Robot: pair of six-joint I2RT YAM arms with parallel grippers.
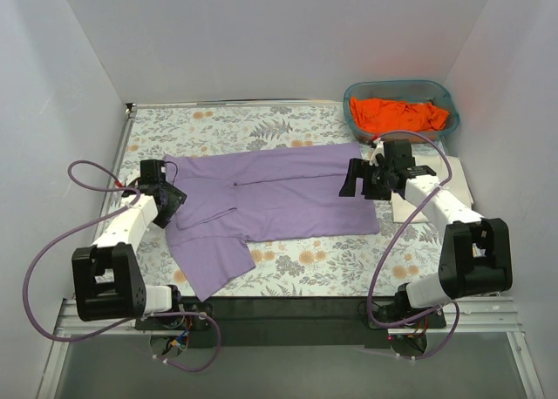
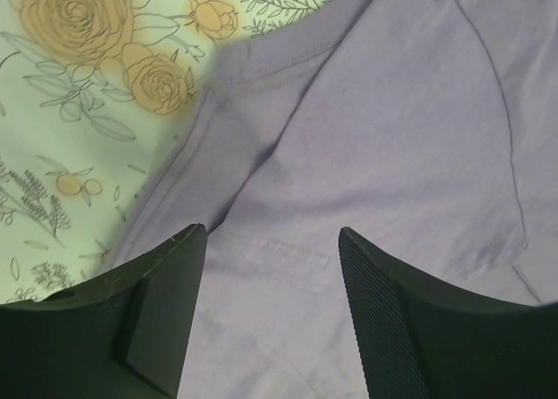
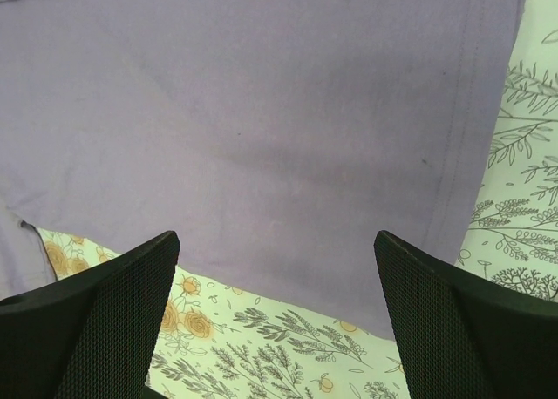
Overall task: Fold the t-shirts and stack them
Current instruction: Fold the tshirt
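Observation:
The lavender-purple t-shirt [image 1: 279, 194] lies spread across the floral tablecloth, half folded, one sleeve trailing toward the front left. My left gripper [image 1: 171, 199] is open over its left end; the left wrist view shows the collar and shoulder cloth [image 2: 375, 146] between the spread fingers [image 2: 384, 312]. My right gripper [image 1: 359, 179] is open above the shirt's right hem; the cloth [image 3: 261, 129] and its edge show in the right wrist view. The orange t-shirt [image 1: 399, 114] lies bunched in the basket. A cream-white board [image 1: 453, 185] lies under my right arm.
The teal plastic basket [image 1: 449, 97] stands at the back right corner. The floral tablecloth [image 1: 261, 125] covers the table, bounded by white walls on three sides. Purple cables loop beside both arm bases at the front edge.

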